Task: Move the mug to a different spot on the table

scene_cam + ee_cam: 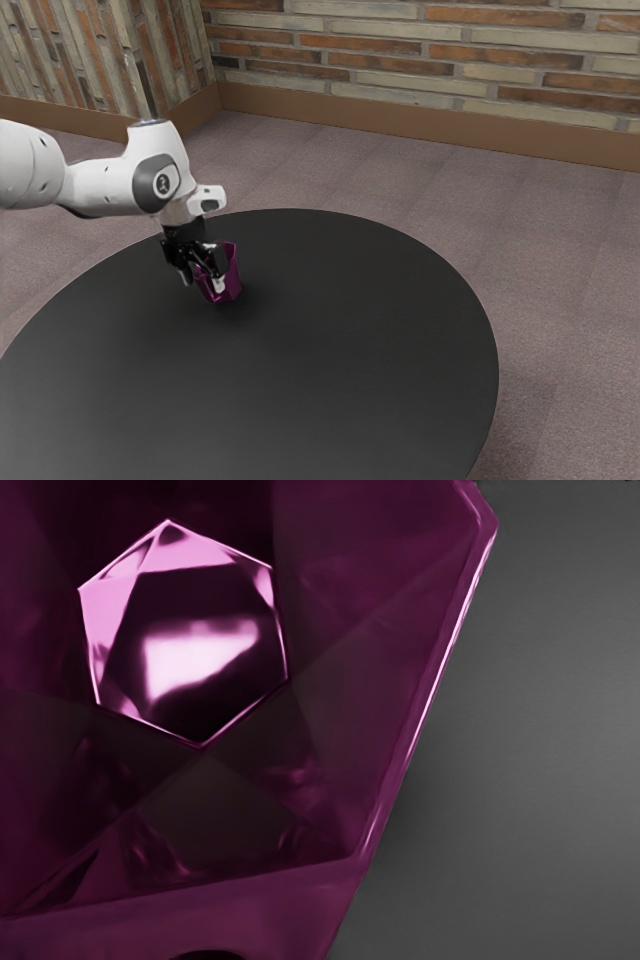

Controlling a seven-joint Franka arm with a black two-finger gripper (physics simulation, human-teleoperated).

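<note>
A faceted purple mug (224, 278) sits tilted at the left part of the round black table (360, 350), its shadow just beneath it. My black gripper (204, 274) comes down from the white arm onto the mug's wall nearest the arm, both fingers outside the mug, standing apart. In the wrist view I look straight down into the mug (300, 780), whose shiny hexagonal bottom (185, 640) lies directly under the hand.
The dark tabletop (560, 780) stretches widely toward the exterior view's right and front. Purple-grey carpet surrounds the table, and brick walls stand at the back.
</note>
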